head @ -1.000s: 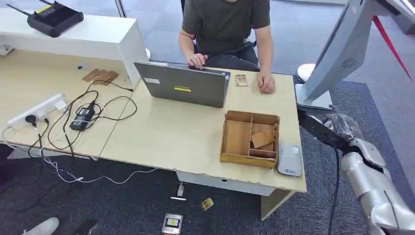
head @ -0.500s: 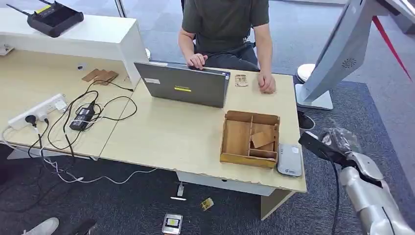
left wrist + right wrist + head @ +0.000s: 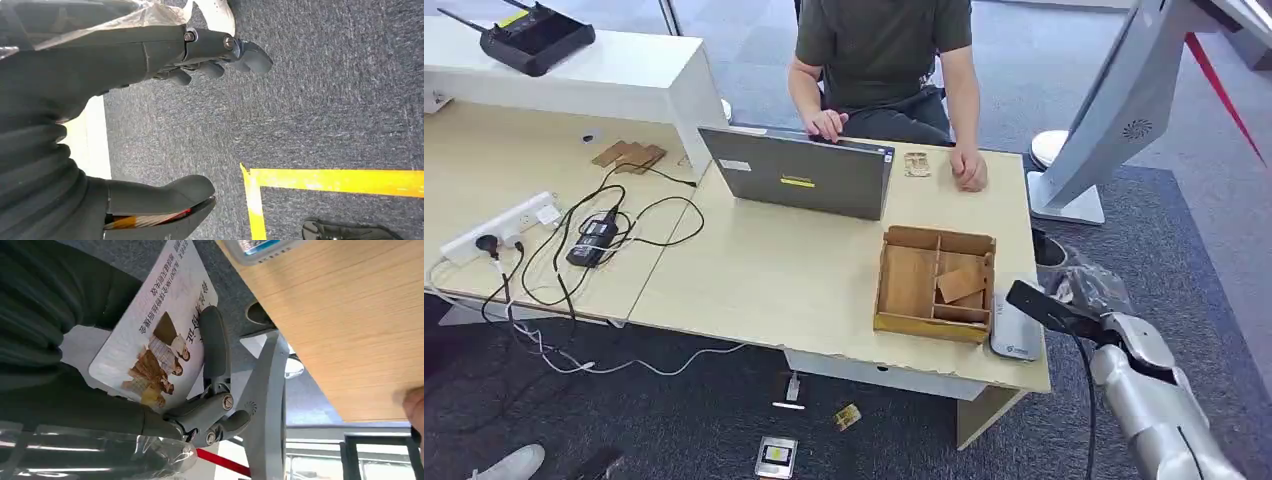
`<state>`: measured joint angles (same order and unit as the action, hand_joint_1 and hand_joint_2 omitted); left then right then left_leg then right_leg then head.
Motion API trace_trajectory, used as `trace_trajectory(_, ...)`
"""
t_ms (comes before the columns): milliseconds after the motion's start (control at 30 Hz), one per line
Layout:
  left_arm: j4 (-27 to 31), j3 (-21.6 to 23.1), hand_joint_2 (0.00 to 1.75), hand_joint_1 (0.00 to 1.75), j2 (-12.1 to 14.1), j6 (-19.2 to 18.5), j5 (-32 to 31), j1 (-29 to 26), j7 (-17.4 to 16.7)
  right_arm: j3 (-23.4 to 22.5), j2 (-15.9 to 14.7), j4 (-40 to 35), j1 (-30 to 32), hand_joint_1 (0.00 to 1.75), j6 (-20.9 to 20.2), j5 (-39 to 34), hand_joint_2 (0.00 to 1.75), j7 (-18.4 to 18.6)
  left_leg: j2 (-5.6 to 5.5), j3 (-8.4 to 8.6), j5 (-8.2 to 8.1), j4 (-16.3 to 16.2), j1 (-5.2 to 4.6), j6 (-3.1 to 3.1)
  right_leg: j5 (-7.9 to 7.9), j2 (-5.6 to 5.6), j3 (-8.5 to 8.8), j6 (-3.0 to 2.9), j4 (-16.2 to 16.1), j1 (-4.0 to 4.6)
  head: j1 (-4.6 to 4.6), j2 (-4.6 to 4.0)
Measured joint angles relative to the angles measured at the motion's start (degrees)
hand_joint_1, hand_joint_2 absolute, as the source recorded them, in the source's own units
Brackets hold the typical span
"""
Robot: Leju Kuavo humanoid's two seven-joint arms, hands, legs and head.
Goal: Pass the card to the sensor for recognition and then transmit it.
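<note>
Right hand (image 3: 1064, 305) grips the printed card (image 3: 155, 340) flat between thumb and fingers, held just off the bench (image 3: 804, 270) edge and close above the grey card reader (image 3: 1014, 335) that lies beside the wooden compartment box (image 3: 934, 285). In the right wrist view the card's picture face shows, with one dark finger (image 3: 215, 345) laid across it, and a corner of the reader sits at the bench edge nearby. The left hand (image 3: 220, 55) hangs over the carpet with fingers loosely curled around nothing. Likely trouble: the card may come down tilted or too far off the reader's face, so it fails to register; the grip covers only part of the card, so a knock against the bench edge or the box wall could twist it loose onto the floor. The seated person (image 3: 884, 50) at the laptop (image 3: 799, 180) is well apart across the bench.
</note>
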<state>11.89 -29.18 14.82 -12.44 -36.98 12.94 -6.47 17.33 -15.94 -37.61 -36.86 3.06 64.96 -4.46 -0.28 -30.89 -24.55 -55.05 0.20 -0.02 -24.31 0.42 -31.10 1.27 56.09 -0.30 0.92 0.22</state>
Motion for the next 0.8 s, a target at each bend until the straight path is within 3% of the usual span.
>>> trace_trajectory(800,0.00,-0.74,1.75,0.00,-0.13,0.22,-1.31,0.53,-0.37,1.53,3.68,-0.85,0.24,1.75,-4.59,7.78,1.75,2.14,0.00,0.00,0.00,0.00,0.00,0.00,0.00,0.00,0.00,0.00,-0.01,0.00,-0.02,0.00)
